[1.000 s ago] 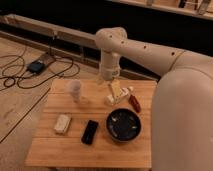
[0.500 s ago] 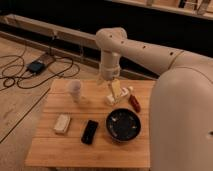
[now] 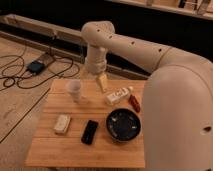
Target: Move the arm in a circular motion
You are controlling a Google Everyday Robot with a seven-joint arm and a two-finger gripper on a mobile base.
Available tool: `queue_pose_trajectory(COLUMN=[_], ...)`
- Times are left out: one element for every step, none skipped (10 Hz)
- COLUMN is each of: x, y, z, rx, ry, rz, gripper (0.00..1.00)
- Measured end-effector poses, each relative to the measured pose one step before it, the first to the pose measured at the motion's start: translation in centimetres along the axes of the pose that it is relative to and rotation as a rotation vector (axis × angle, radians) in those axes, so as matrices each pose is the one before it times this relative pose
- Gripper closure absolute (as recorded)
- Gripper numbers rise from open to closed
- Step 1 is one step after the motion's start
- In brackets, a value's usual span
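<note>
Above the rear of the wooden table (image 3: 52, 150): my gripper (image 3: 102, 81) hangs high on a downturned wrist.

Findings: the arm (image 3: 135, 47) runs in from my body on the claw's right, bends at the joint above it and drops straight down to it. The claw is open. A pale cup (image 3: 74, 90) stands just left of the claw. What looks like a white bottle (image 3: 116, 95) lies just right of it, and a black bowl (image 3: 122, 125) sits further toward me. Clearance over the table appears ample. Risk: a circle swept too wide or too low could tip the cup or knock the bottle.
</note>
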Motion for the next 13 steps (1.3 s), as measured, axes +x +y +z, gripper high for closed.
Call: queue_pose_trajectory(x=[-1.269,-1.351,-0.925,-1.4,-1.143,-0.982,-1.2,-1.175,-0.549,-0.505,-0.411,-0.182,0.059], y=[-0.811,-0.777,-0.383,-0.47,-0.364,-0.362,-0.541,-0.59,-0.272,-0.167,-0.003,0.177,0.223], z=[-0.115,0.054,0.114,0.236,0.117,0.067,0.158,0.158,0.154,0.196,0.197,0.184,0.144], rx=[0.01405,0.01532,0.00769,0.00997,0.01141,0.01608,0.02541,0.02868,0.01527,0.01445,0.01496,0.01256,0.00519], ry=[0.00437,-0.00239,-0.00702,-0.01497,-0.01918,-0.02792,-0.04409,-0.04605,-0.02581,-0.02686,-0.02952,-0.02413,-0.00994], rz=[-0.05517,-0.04817,-0.02679,-0.03644,-0.02826,-0.02351,-0.02953,-0.03278,-0.01793,-0.02015,-0.018,-0.01522,-0.0057], gripper=[0.2,0.2,0.2,0.2,0.2,0.2,0.2,0.2,0.2,0.2,0.2,0.2,0.2])
